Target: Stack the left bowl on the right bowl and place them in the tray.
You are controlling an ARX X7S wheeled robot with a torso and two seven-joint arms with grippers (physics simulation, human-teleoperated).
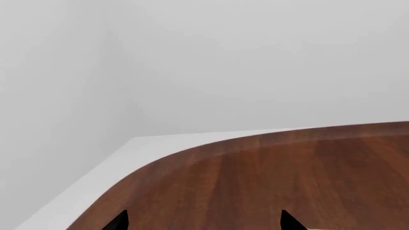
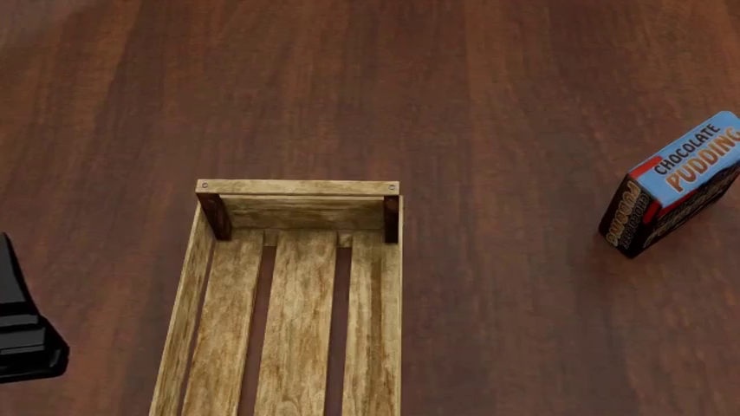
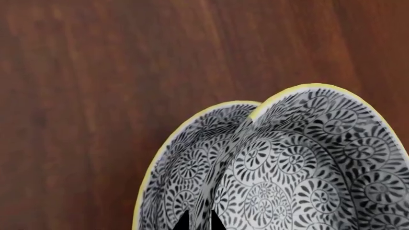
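At R end effector (image 3: 198,221), jaws pinch upper bowl's rim.

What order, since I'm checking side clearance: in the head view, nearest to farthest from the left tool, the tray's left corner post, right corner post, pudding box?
From the left tool:
1. left corner post, tray's near side.
2. right corner post, across the tray.
3. pudding box, far right.
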